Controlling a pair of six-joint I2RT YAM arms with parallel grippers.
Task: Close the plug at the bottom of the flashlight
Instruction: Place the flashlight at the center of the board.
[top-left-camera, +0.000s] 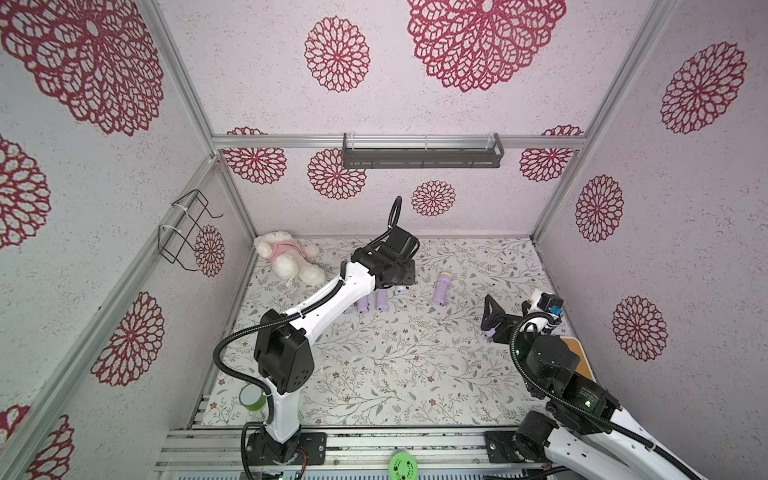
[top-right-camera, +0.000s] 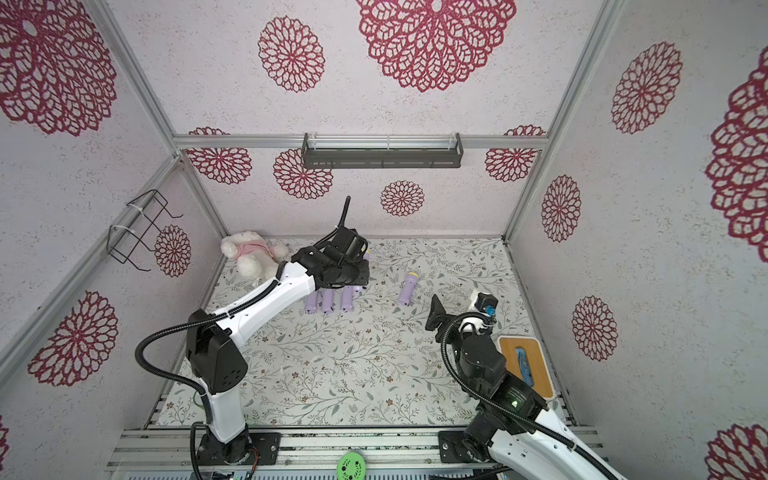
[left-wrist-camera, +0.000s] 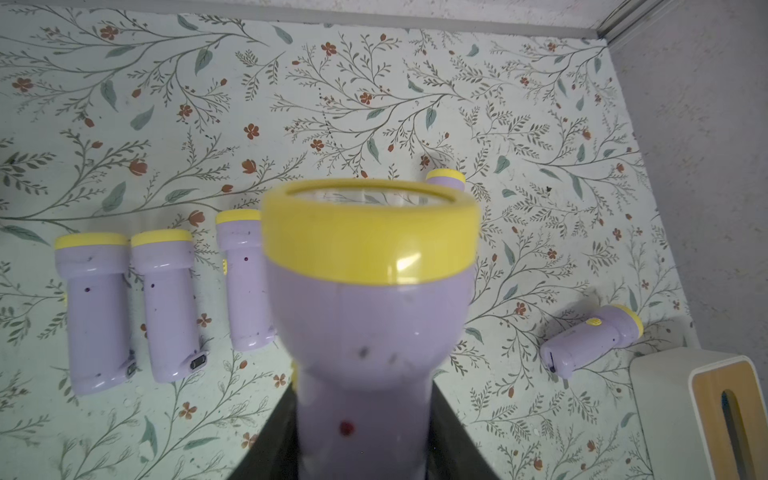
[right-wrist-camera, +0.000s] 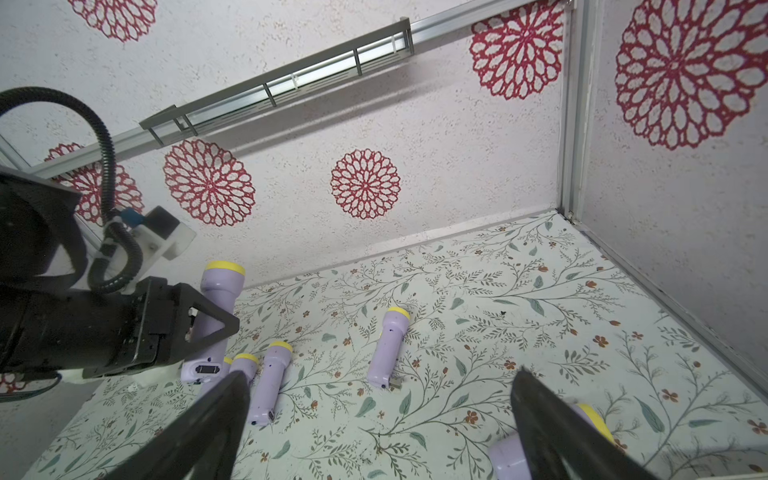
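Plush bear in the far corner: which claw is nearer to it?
Left. The left claw, gripping a flashlight, hangs a short way from the plush bear; the right claw, open, is much farther off, on the opposite side.

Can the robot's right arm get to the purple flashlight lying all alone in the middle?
Probably yes. The right pincer is open and empty. The lone purple plastic flashlight with a yellow head lies close in front of it on the flowery mat, with nothing in between.
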